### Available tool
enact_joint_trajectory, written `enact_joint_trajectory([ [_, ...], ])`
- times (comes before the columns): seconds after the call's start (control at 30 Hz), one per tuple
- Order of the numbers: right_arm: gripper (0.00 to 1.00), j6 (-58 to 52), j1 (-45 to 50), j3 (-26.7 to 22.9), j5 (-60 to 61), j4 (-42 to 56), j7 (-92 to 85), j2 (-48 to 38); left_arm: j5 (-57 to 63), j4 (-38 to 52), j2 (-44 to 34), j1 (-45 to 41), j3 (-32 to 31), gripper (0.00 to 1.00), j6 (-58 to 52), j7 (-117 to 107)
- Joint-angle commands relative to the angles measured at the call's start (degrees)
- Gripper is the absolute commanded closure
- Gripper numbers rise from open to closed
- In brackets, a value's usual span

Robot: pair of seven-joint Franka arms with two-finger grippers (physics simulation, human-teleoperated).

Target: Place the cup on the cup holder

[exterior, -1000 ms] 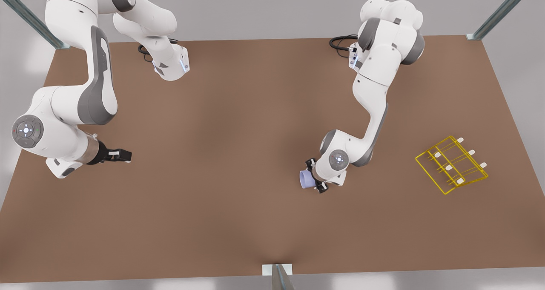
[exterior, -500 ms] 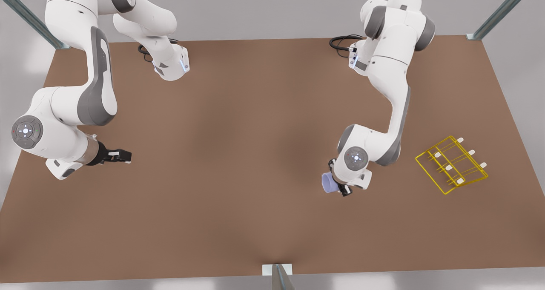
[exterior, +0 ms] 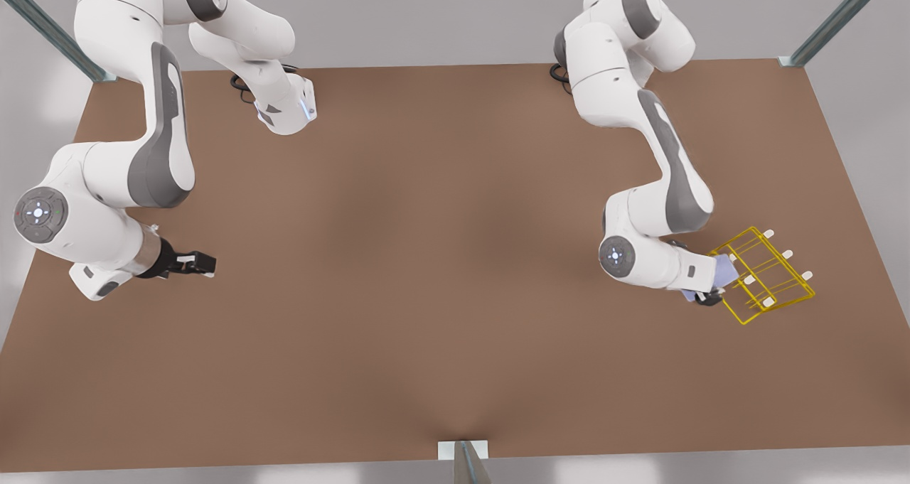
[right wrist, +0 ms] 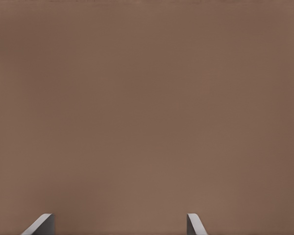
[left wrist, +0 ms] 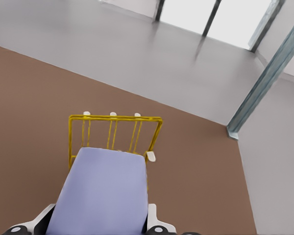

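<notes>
Lavender cup (left wrist: pixel 104 193) overlaps yellow-wire cup holder (exterior: pixel 768 276).

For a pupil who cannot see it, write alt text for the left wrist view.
The left tool holds the pale lavender cup just short of the yellow wire cup holder on the brown table, with grey floor beyond.

Matt smooth cup (left wrist: pixel 105 188); thin glossy wire cup holder (exterior: pixel 771 285); matt brown table (exterior: pixel 398 271).
</notes>
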Motion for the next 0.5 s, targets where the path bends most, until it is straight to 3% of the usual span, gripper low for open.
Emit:
enact_joint_trajectory([
  [0.0, 0.00, 0.5, 0.0, 0.0, 0.0, 0.0, 1.1, -0.1, 4.4, -0.5, 5.1, 0.3, 2.6, 0.34, 5.5, 21.5],
  [0.1, 0.00, 0.4, 0.0, 0.0, 0.0, -0.1, 1.1, -0.1, 4.6, -5.3, 8.4, -1.5, 5.9, 0.34, 10.8, 22.0],
  [0.47, 0.00, 0.4, 0.0, -0.1, 0.0, -0.1, 1.1, -0.1, 9.3, -23.3, 16.4, -4.5, 7.3, 0.34, 26.5, 21.0],
])
